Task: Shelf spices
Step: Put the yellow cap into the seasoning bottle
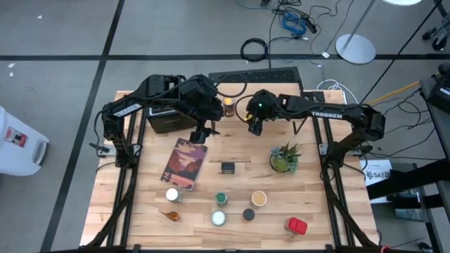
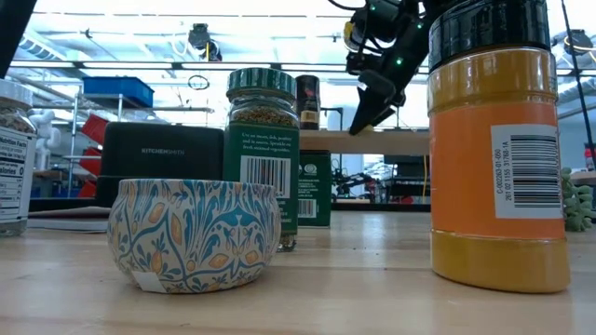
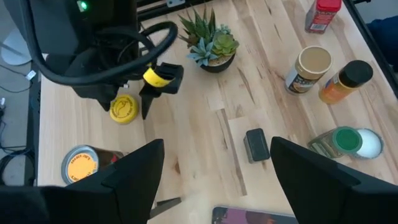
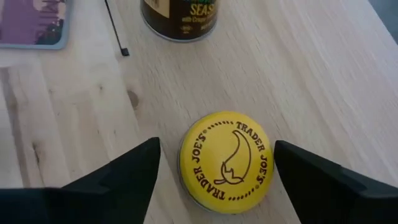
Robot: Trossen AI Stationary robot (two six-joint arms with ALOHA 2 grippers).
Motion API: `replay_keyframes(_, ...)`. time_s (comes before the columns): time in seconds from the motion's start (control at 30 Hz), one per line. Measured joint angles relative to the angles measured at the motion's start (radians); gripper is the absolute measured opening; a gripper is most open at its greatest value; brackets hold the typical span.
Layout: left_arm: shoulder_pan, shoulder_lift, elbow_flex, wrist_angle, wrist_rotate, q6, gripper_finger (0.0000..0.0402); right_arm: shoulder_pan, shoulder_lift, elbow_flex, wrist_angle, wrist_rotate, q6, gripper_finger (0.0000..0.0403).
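The shelf (image 4: 323, 74) is a light wooden top at the table's back middle. A spice jar with a yellow lid (image 4: 227, 163) stands upright on it. My right gripper (image 4: 217, 155) hovers over that jar, open, one finger on either side of the lid and apart from it. In the high view the right gripper (image 1: 254, 129) hides the jar. A second, brown spice jar (image 1: 228, 107) stands on the shelf nearby. My left gripper (image 3: 214, 180) waits open and high above the book (image 1: 184, 163). Several more spices (image 1: 221, 199) stand near the table's front edge.
A black toaster (image 1: 163, 118) stands at the back left, under my left arm. A potted plant (image 1: 285, 159) sits at the right and a small dark box (image 1: 227, 167) at mid-table. Front jars include a tan-topped one (image 1: 259, 199) and a red one (image 1: 296, 225).
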Motion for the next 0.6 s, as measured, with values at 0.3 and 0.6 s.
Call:
replay_keyframes(0.3, 0.0, 0.0, 0.0, 0.0, 0.0, 0.006, 0.0303, -0.012, -0.014, 0.0, 0.009, -0.04, 0.0, 0.0274)
replay_keyframes(0.6, 0.0, -0.001, 0.0, 0.0, 0.0, -0.002, 0.0303, -0.018, -0.013, 0.003, -0.004, -0.068, 0.002, 0.0208)
